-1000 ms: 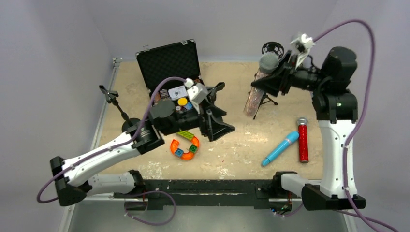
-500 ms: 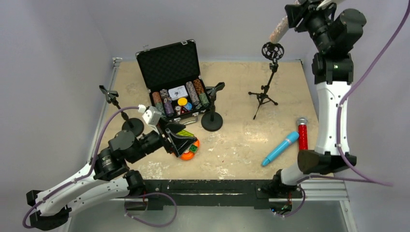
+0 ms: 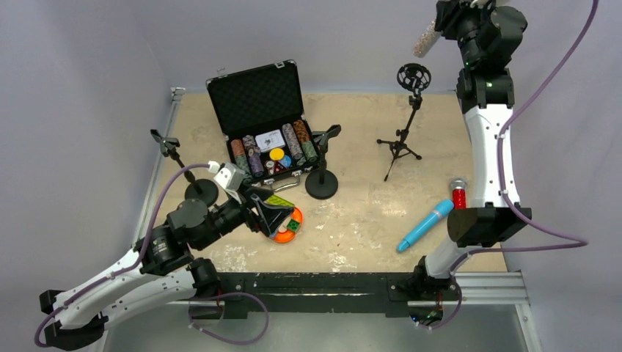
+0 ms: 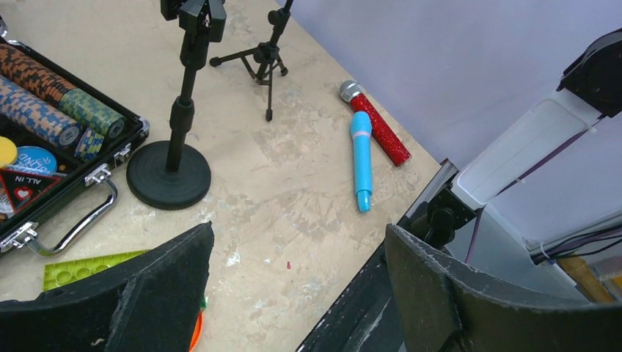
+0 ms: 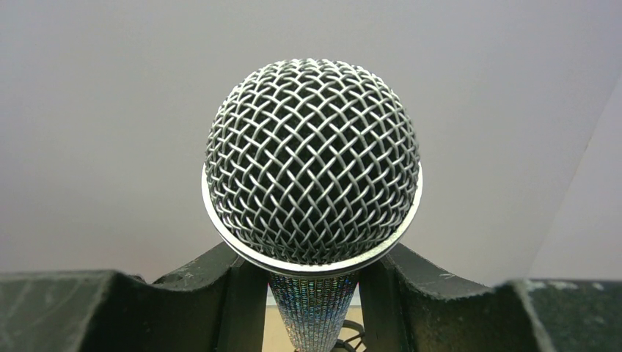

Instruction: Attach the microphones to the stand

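My right gripper (image 3: 444,16) is raised high above the table's back right, shut on the silver-pink glitter microphone (image 3: 424,38). Its grey mesh head (image 5: 313,161) fills the right wrist view, with the glitter body (image 5: 314,312) clamped between the jaws of the right gripper (image 5: 314,297). Below it stands the tripod stand (image 3: 400,149) with its ring mount (image 3: 414,75). The red glitter microphone (image 3: 459,196) and the light-blue microphone (image 3: 425,225) lie on the table at the right. My left gripper (image 3: 277,213) hangs open and empty near the table's front left. The left wrist view shows the left gripper (image 4: 299,253) above the table, with the green plate and orange toy just below.
A round-base stand (image 3: 321,183) with a clip stands mid-table. A smaller clip stand (image 3: 198,191) is at the left. An open black case (image 3: 257,92) of poker chips sits at the back. An orange toy (image 3: 284,229) lies under my left gripper. The right arm's link partly covers the red microphone.
My right arm carried the silver-pink microphone from high above the tripod stand toward the back. My left arm pulled back from the case toward the front left, its jaws opening wider.
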Controlling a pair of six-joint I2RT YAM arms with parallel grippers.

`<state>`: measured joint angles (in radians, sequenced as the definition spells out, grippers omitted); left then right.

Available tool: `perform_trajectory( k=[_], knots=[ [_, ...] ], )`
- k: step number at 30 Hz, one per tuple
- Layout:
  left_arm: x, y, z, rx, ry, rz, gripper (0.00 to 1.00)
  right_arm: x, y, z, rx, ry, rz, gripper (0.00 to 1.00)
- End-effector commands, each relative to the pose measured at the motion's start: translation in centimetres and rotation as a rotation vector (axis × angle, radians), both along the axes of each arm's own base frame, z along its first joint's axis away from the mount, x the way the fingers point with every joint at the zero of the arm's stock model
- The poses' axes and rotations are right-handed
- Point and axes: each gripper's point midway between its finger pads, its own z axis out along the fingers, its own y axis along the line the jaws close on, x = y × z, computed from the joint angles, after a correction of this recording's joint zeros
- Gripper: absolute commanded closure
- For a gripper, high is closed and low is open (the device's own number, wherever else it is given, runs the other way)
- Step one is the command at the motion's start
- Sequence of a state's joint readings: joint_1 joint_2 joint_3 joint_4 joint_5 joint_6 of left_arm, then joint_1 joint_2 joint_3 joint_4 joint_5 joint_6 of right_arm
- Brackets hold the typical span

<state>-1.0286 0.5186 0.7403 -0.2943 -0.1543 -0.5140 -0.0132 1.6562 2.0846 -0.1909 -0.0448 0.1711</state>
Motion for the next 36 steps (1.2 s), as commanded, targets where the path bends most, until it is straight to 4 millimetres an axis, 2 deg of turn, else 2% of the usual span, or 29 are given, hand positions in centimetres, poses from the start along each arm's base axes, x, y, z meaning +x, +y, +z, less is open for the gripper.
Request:
perform_trajectory(
  k=[1, 10, 13, 17, 23, 27, 28, 29, 30, 36],
  knots=[
    [0.1, 0.6, 0.8, -0.014, -0.005, 0.024, 0.10, 1.1, -0.3, 0.0, -0.008, -0.041, -0.026, 1.00],
    [0.0, 1.6, 0.3, -0.018, -0.001, 0.050, 0.10, 2.5, -0.7, -5.1, -0.054, 0.068, -0.047, 1.00],
    [0.0, 1.7, 0.2, -0.017, 0.000, 0.051, 0.10, 2.4, -0.7, -6.1, -0.085, 0.093, -0.044, 1.00],
    [0.0, 1.7, 0.1, -0.014, 0.001, 0.051, 0.10, 1.7, -0.5, -6.3, -0.114, 0.098, -0.026, 1.00],
    [-0.1, 1.8, 0.1, -0.017, 0.000, 0.050, 0.10, 0.0, 0.1, -4.1, -0.150, 0.061, 0.001, 1.00],
    [-0.2, 1.9, 0.1, -0.025, -0.001, 0.048, 0.10, -1.0, 0.3, -3.7, -0.162, 0.061, 0.013, 1.00],
    [-0.2, 1.9, 0.0, -0.025, -0.002, 0.047, 0.10, -1.0, 0.3, -3.9, -0.167, 0.064, 0.017, 1.00],
    [-0.3, 1.9, 0.0, -0.027, -0.001, 0.047, 0.10, -1.0, 1.5, -4.3, -0.169, 0.072, 0.042, 1.00],
    [-0.3, 2.0, -0.1, -0.028, -0.001, 0.046, 0.10, -0.9, 1.8, -4.6, -0.170, 0.082, 0.051, 1.00],
    [-0.6, 2.5, -0.2, -0.034, 0.001, 0.047, 0.10, 1.0, 1.5, -6.9, -0.202, 0.162, 0.042, 1.00]
  ],
)
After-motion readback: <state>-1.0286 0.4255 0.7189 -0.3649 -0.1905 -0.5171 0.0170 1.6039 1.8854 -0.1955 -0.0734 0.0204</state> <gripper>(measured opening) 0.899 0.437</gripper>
